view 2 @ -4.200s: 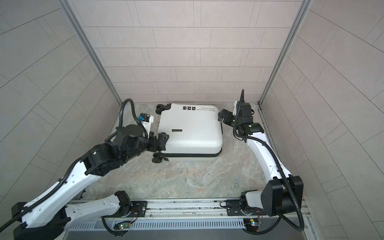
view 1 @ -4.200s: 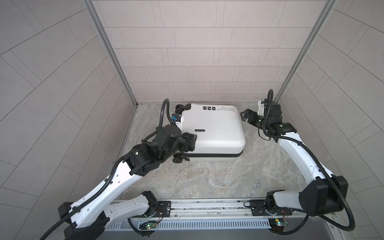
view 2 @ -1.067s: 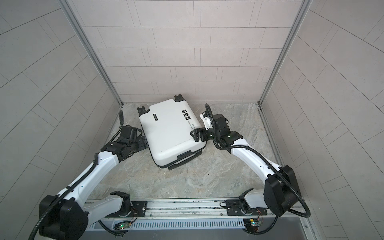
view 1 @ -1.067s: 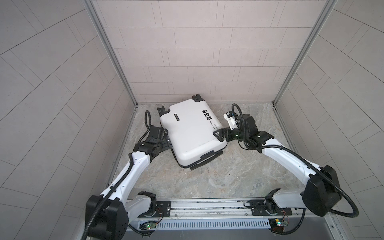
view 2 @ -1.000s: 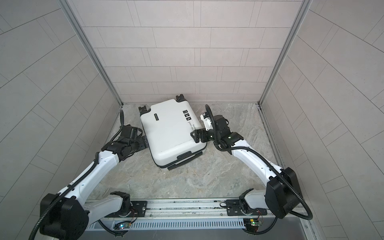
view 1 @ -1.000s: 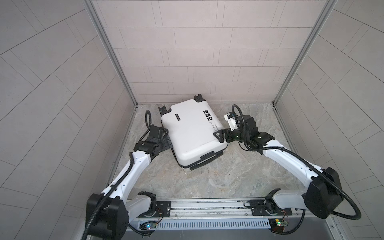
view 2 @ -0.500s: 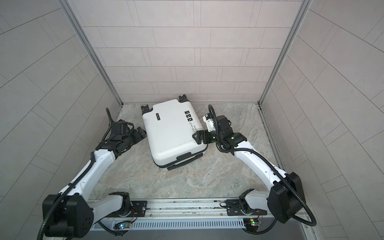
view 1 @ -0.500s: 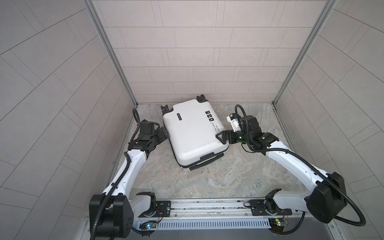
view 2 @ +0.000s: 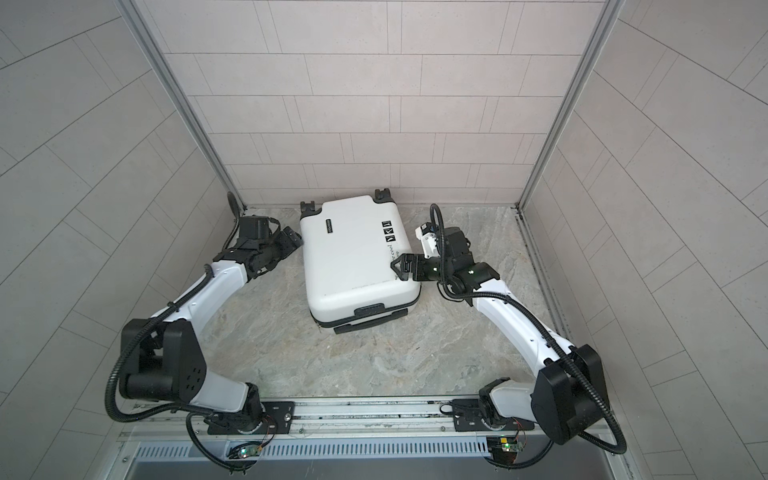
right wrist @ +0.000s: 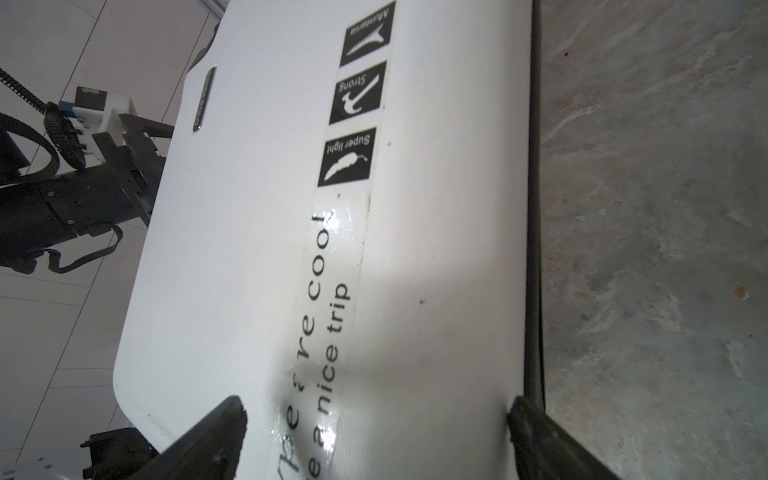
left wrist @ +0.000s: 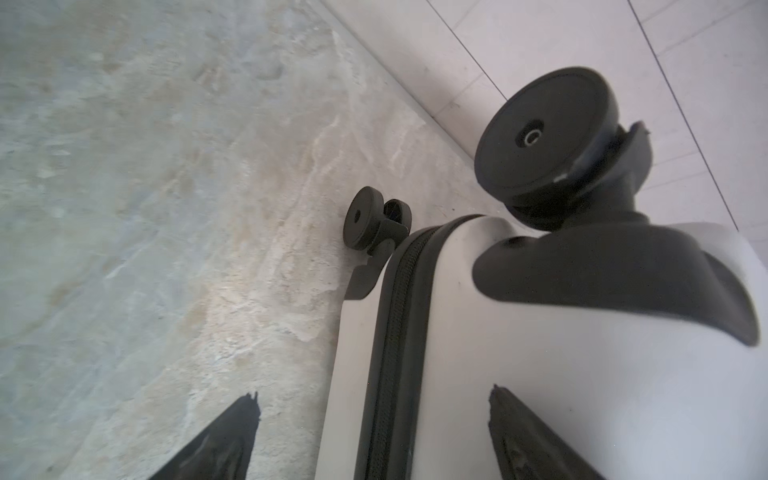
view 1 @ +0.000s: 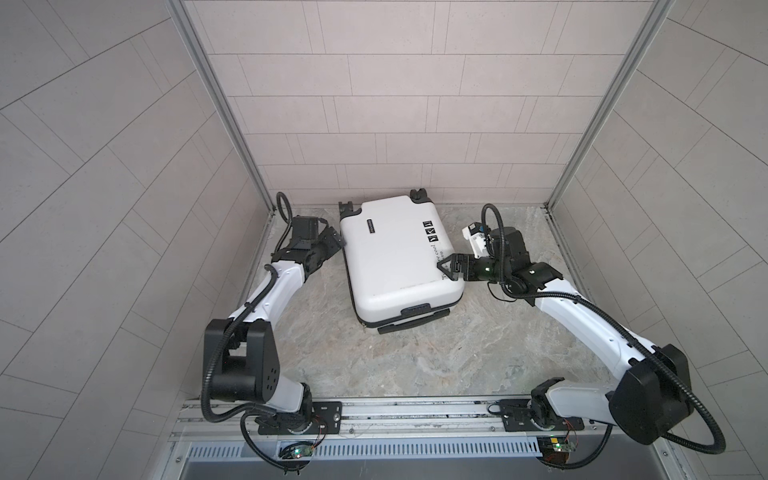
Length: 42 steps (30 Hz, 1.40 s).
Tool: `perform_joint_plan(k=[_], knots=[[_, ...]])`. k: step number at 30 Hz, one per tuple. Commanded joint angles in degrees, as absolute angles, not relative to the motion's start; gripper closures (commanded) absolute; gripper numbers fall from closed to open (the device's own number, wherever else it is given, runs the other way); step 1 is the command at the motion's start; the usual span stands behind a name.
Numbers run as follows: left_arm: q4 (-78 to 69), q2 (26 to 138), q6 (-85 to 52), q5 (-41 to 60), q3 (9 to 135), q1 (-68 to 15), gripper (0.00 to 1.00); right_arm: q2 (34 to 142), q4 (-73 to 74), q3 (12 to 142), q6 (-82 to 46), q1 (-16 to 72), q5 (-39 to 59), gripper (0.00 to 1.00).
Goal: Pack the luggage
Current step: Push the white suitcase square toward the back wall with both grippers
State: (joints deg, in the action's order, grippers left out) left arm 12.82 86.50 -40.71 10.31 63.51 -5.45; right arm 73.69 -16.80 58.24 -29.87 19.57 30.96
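Observation:
The luggage (view 1: pixel 395 262) (view 2: pixel 349 257) lies shut and flat on the marble floor, turned slightly, with its wheels (view 1: pixel 417 194) toward the back wall. My left gripper (view 1: pixel 332 242) (view 2: pixel 292 241) is open beside its back left corner. In the left wrist view the left gripper (left wrist: pixel 372 395) spans the black zipper band (left wrist: pixel 395 332) just below a wheel (left wrist: pixel 540 133). My right gripper (view 1: pixel 448 268) (view 2: pixel 400 266) is open at the right edge of the luggage (right wrist: pixel 257 249). In the right wrist view the right gripper (right wrist: pixel 374 405) has one finger over the printed top and the other by the side seam.
Tiled walls close in the back (view 1: pixel 386 124) and both sides. A metal rail (view 1: pixel 395 415) carrying both arm bases runs along the front. Bare marble floor (view 1: pixel 395 361) lies between the rail and the suitcase's black handle (view 1: pixel 415 311).
The luggage has slid right and turned a little. The right gripper moved right with it. The left gripper left the suitcase's left side and now sits at its back left corner.

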Motion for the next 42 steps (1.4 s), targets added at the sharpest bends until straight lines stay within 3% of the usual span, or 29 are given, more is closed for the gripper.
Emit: perform_joint_plan(k=[1,8,14,23,28,32,39,42], knots=[[11.1,89.9,-41.1,14.9,66.0,-10.6,0.09,74.8,-14.9,57.3,-31.3,18.0,34.5,0.0],[10.0,95.1,-41.2,14.8,71.0,-14.7,0.09,75.2,-17.1,58.9,-29.5,15.2,33.9,0.0],[15.3,88.5,-34.8,11.4,69.5,-14.8,0.09,69.2,-25.7,58.6,-23.3,15.2,30.8,0.0],[22.0,59.7,-23.2,10.5,51.5,-17.4,0.08,54.7,-33.0,48.4,-21.9,17.6,30.6,0.0],[25.1,42.5,-20.2,9.5,42.5,-26.2,0.08,49.4,-34.7,43.7,-22.5,22.4,27.9,0.0],[28.9,34.9,-21.3,8.3,39.0,-32.8,0.07,49.3,-35.4,42.6,-22.9,25.6,24.2,0.0],[31.5,41.8,-17.1,-2.3,39.9,-44.5,0.07,55.2,-30.6,43.3,-23.9,26.2,21.7,0.0],[30.0,47.9,-15.0,-8.6,40.5,-45.6,0.06,58.0,-30.4,45.3,-23.6,26.1,20.6,0.0]])
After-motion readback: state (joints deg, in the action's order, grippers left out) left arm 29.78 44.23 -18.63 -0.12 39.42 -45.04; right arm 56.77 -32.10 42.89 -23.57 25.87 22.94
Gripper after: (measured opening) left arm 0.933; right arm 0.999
